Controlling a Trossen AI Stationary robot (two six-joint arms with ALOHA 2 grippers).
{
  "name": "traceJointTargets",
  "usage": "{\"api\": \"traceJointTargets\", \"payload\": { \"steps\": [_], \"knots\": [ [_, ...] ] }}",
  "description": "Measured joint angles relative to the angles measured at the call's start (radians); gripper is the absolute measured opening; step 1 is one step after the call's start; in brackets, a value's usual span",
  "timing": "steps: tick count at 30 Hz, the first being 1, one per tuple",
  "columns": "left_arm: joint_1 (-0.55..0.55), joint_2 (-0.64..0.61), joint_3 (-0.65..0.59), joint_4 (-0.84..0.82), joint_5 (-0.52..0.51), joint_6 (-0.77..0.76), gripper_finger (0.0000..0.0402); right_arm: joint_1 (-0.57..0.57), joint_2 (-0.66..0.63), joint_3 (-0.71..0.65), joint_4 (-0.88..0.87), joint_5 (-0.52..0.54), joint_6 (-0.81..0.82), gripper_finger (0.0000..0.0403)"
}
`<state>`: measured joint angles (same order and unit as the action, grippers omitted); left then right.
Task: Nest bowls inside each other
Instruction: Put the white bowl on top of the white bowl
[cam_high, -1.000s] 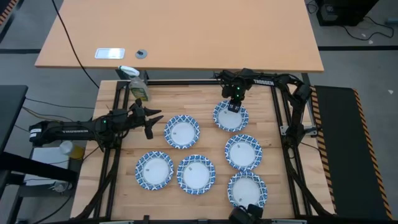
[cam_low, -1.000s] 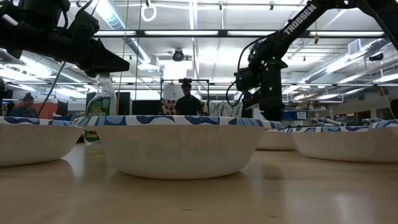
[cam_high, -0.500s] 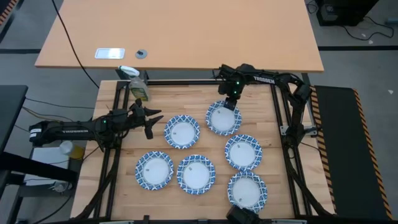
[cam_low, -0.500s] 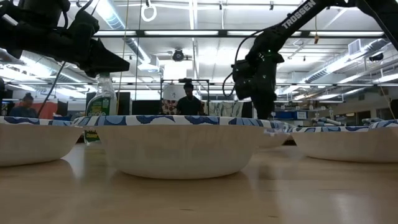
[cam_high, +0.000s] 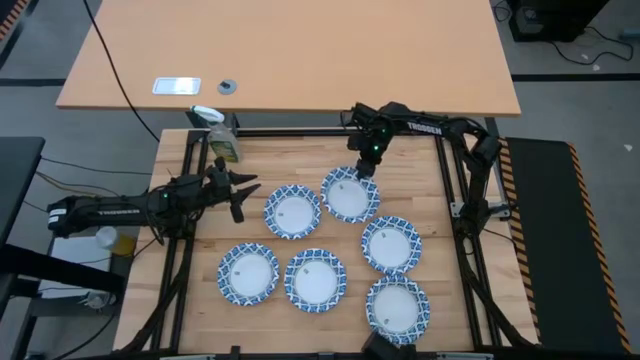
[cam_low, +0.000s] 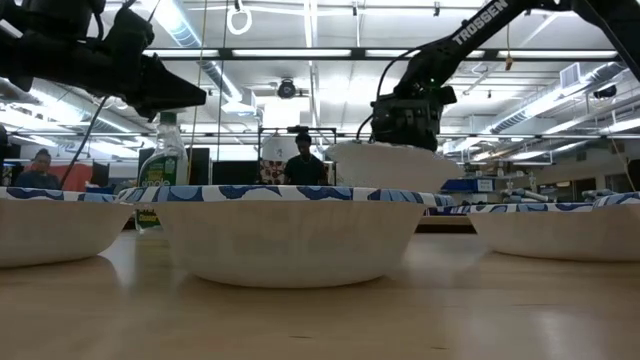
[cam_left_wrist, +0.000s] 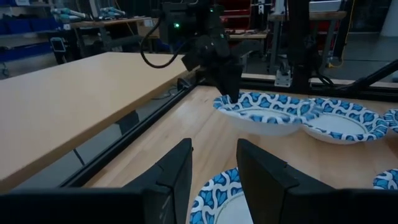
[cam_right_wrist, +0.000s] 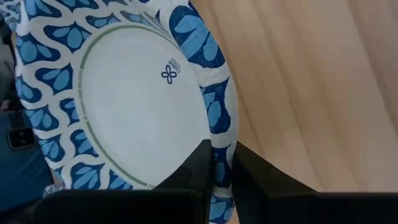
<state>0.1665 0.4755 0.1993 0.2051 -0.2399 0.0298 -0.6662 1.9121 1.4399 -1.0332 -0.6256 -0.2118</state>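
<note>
Six blue-rimmed white bowls show in the high view. Five rest on their bases on the wooden table: one (cam_high: 293, 211) at centre left, one (cam_high: 390, 243) at the right, and three near the front (cam_high: 249, 272) (cam_high: 315, 280) (cam_high: 397, 305). The sixth bowl (cam_high: 350, 195) hangs above the table at the far middle, and my right gripper (cam_high: 365, 165) is shut on it. My left gripper (cam_high: 245, 190) stands open and level at the left, above the table, with nothing between its fingers (cam_left_wrist: 180, 177). My right gripper pinches the bowl's patterned rim (cam_right_wrist: 221, 152) at its far edge between its two fingers, one on the inner face and one on the outside. The fingers (cam_right_wrist: 249, 174) slant down from the table's far side. The bowl (cam_low: 390, 165) hangs about level, clear of the table.
A green-labelled spray bottle (cam_high: 222, 140) stands at the table's far left corner. A black frame rail (cam_high: 300, 132) runs along the far edge, with a larger tan table (cam_high: 300, 50) beyond it. People (cam_low: 302, 160) stand in the room behind.
My right gripper has risen and tipped, and has carried its bowl up off the table. The bowl has shifted toward the table's left, nearer the centre-left bowl, and now hangs clear. The other bowls have stayed where they were.
</note>
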Motion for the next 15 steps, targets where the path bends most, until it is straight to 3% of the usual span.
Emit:
{"api": "traceJointTargets", "payload": {
  "steps": [7, 15],
  "knots": [
    [0.000, 0.000, 0.000, -0.002, -0.033, -0.028, 0.0130, 0.106, -0.006, 0.000, 0.025, -0.003, 0.059, 0.0055],
    [0.001, 0.002, 0.129, -0.220, -0.067, -0.056, 0.0130, 0.283, -0.052, 0.000, 0.196, 0.063, 0.228, 0.0055]
  ]
}}
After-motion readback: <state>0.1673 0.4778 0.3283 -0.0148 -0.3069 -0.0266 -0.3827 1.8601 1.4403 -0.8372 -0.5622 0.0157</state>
